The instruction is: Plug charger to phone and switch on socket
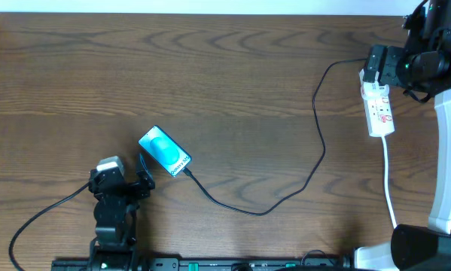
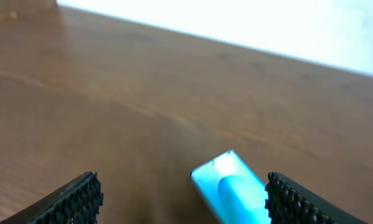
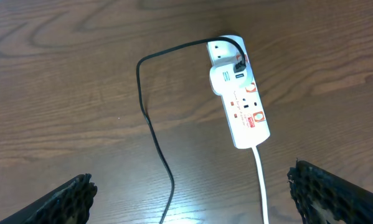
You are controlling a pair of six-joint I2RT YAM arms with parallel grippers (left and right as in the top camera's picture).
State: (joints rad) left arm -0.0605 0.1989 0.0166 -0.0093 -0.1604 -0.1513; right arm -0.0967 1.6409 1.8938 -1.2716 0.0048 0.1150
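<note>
Left gripper (image 2: 185, 205) spread wide, nothing pinched; its ridged black pads (image 2: 80, 199) are above and left of the slim phone with a light blue screen (image 1: 165, 150), lying flat and angled on the brown wood-grain table (image 1: 210, 75). Right gripper (image 3: 198, 199) also wide apart, empty, above the elongated white power strip with red marks (image 3: 242, 106) at the table's right side. Thin black charger cable (image 1: 319, 150) curves loosely from the strip's far end to the phone's lower corner; tip meets the phone's edge, seating unclear. White cord (image 3: 261, 180) exits the strip's near end.
</note>
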